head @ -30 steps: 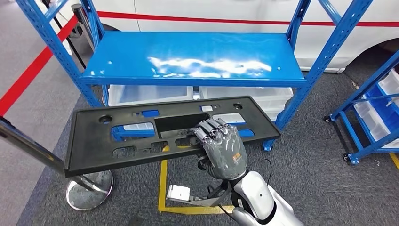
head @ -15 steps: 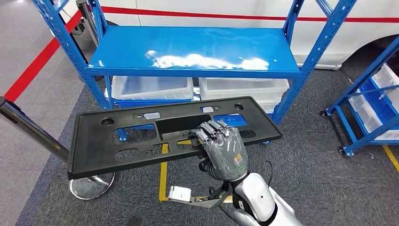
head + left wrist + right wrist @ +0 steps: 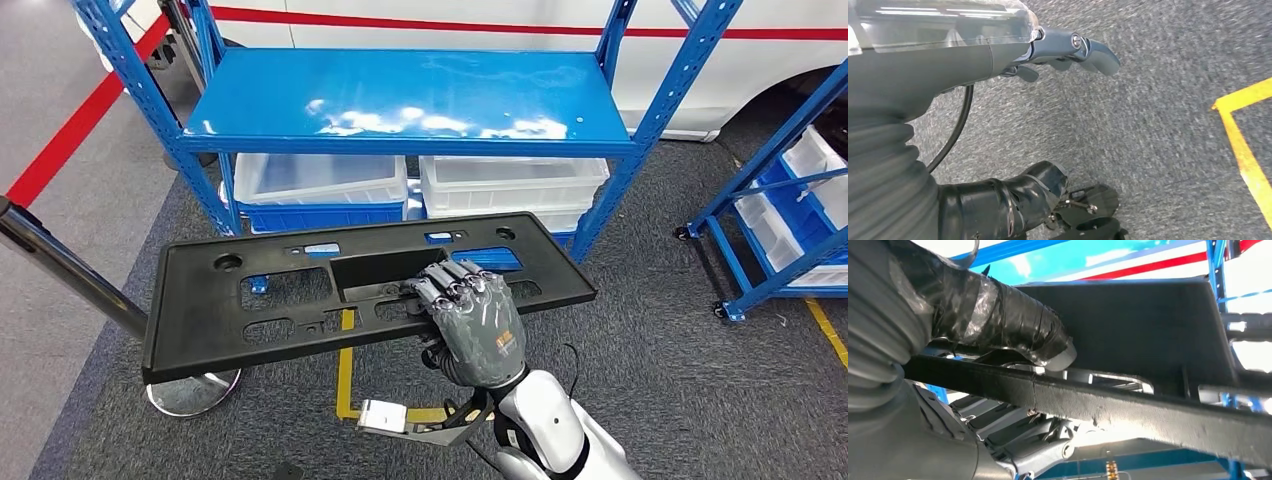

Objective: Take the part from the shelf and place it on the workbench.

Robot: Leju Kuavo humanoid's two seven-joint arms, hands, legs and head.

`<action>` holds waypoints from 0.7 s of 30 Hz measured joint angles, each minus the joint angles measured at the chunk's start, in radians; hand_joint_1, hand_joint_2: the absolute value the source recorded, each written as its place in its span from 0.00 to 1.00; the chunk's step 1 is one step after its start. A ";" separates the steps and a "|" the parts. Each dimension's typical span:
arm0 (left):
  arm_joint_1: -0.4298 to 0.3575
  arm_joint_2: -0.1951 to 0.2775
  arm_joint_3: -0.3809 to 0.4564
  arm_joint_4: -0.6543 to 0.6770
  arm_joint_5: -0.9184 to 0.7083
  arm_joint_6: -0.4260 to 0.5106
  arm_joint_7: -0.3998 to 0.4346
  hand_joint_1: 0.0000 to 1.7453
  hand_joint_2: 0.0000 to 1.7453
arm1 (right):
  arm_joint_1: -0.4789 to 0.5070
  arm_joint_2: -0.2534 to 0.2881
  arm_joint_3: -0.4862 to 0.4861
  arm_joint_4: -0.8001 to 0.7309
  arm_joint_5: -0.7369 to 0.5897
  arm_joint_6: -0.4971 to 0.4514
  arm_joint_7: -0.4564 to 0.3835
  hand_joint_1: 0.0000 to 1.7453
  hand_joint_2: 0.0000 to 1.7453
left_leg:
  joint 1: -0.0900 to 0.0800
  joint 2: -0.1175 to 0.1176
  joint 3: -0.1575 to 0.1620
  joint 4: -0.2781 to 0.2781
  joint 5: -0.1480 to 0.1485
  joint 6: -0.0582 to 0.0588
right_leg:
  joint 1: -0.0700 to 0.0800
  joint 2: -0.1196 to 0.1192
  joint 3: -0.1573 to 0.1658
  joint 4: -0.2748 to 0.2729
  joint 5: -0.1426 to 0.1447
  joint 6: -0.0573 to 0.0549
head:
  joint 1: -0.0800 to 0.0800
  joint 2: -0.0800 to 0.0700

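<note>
The part is a long black plastic panel (image 3: 260, 300) with several cut-outs. It hangs level in the air in front of the blue shelf (image 3: 400, 100), clear of its top board. My right hand (image 3: 470, 320) grips the panel's near edge a little right of its middle, fingers curled over the top into the central opening. In the right wrist view the panel's (image 3: 1148, 320) underside is seen, with my black-taped thumb (image 3: 1013, 325) pressed up against it. My left hand (image 3: 948, 45) hangs over grey carpet and holds nothing, its fingers (image 3: 1088, 47) apart.
Two clear bins (image 3: 320, 180) (image 3: 510, 180) sit under the shelf's top board. A chrome barrier post (image 3: 70, 280) on a round base (image 3: 190, 390) stands close to the panel's left end. Another blue rack (image 3: 790, 200) stands at the right. Yellow floor tape (image 3: 345, 380) lies below the panel.
The whole picture has shifted: the shelf now sits farther off and more of its lower level shows, so the camera has moved. The panel stays gripped in my right hand the same way.
</note>
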 joint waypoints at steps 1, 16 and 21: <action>0.000 0.000 0.000 0.000 0.000 0.000 0.000 0.00 1.00 | 0.001 0.000 0.000 0.000 -0.002 -0.001 0.000 1.00 1.00 | 0.002 0.002 0.000 -0.005 0.002 0.007 | -0.001 0.000 -0.003 0.003 -0.002 0.006 | 0.000 0.000; 0.001 0.001 0.000 0.000 0.006 0.001 0.000 0.00 1.00 | 0.032 -0.010 -0.002 -0.002 -0.013 -0.020 0.005 1.00 1.00 | -0.005 0.040 -0.014 -0.011 0.017 0.006 | 0.008 -0.017 -0.006 -0.010 0.008 -0.011 | 0.002 0.000; 0.004 0.001 0.000 0.000 0.006 -0.002 0.002 0.00 1.00 | 0.044 -0.010 -0.006 -0.004 -0.023 -0.029 0.004 1.00 1.00 | -0.003 0.010 -0.111 0.211 -0.109 -0.010 | -0.001 -0.002 -0.006 -0.021 0.023 -0.032 | 0.000 0.000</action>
